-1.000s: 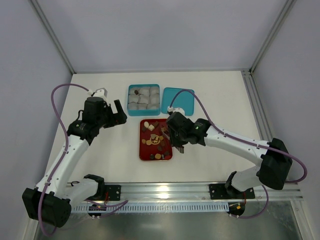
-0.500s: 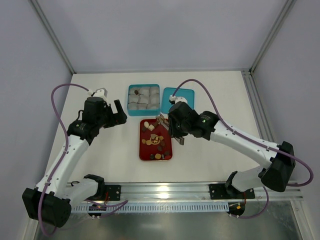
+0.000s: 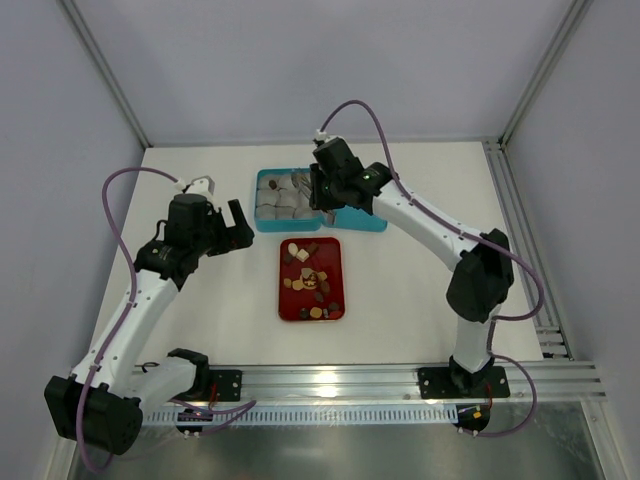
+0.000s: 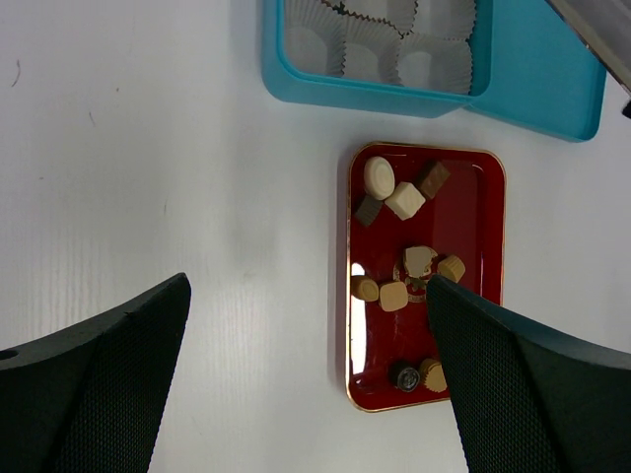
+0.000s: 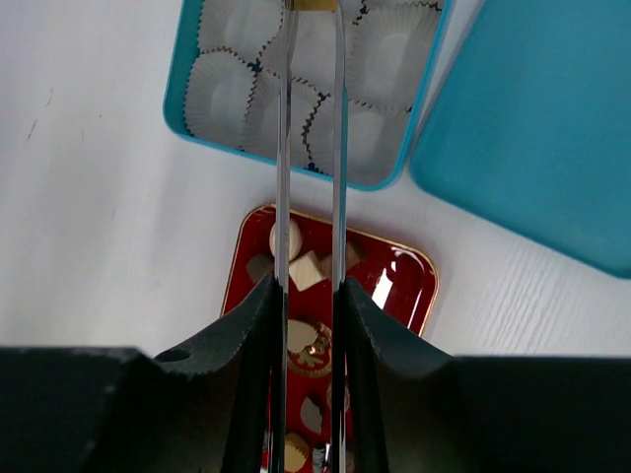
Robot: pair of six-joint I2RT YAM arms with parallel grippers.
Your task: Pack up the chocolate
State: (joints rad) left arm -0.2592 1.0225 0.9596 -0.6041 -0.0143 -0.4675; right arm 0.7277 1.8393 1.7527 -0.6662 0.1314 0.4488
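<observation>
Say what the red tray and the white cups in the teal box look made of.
Red tray: glossy lacquered metal or plastic, unclear which; mirrors light, gold rim. White cups: likely thin matte paper, given pleated, fluted walls.

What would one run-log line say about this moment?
right gripper: shut on tongs | tongs tip: tan chocolate, over teal box | left gripper: open

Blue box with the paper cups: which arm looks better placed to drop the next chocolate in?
Right. The right gripper hangs over the blue box, with what looks like a tan chocolate pinched at its tips. The left gripper is wide open and empty, left of the red tray.
</observation>
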